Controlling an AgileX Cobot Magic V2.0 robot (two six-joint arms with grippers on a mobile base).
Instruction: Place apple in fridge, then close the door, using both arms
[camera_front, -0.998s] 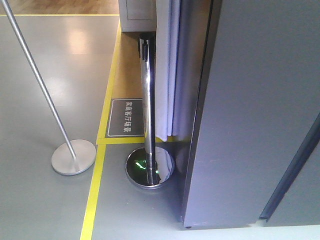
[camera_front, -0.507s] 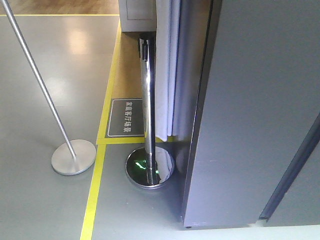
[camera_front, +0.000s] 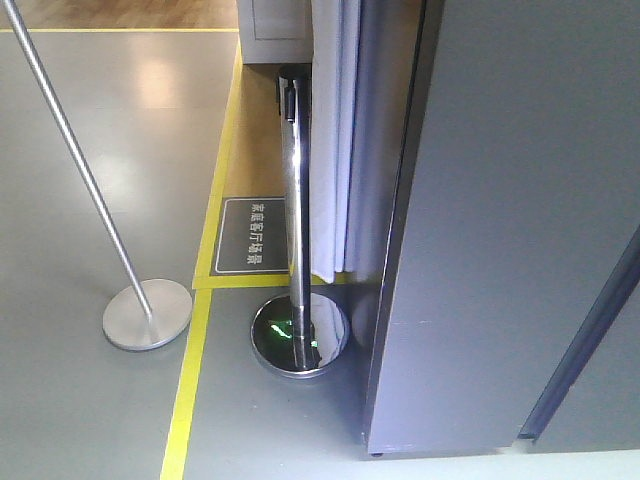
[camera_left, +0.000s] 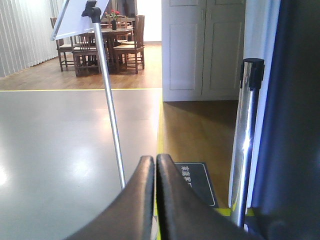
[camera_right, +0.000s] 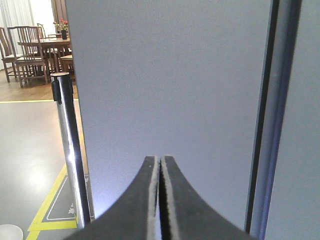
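Observation:
The apple is out of view in every frame. The fridge (camera_front: 480, 250) fills the right of the front view as tall dark grey panels, and none of its inside shows. Two grey panels meet at a dark seam (camera_front: 575, 345), and I cannot tell which one is the door. My right gripper (camera_right: 159, 158) is shut with nothing in it and points straight at the grey fridge face (camera_right: 170, 85). The seam (camera_right: 260, 125) lies to its right. My left gripper (camera_left: 155, 157) is also shut and holds nothing. It points over the floor, left of the fridge (camera_left: 295, 120).
A chrome stanchion post (camera_front: 296, 220) on a round base stands just left of the fridge, also seen as the post (camera_left: 245, 145) and the post (camera_right: 70, 150). A slanted sign stand (camera_front: 147, 313) stands further left. Yellow floor tape (camera_front: 190, 380), a floor label (camera_front: 253, 236) and a white curtain (camera_front: 330, 140) are nearby.

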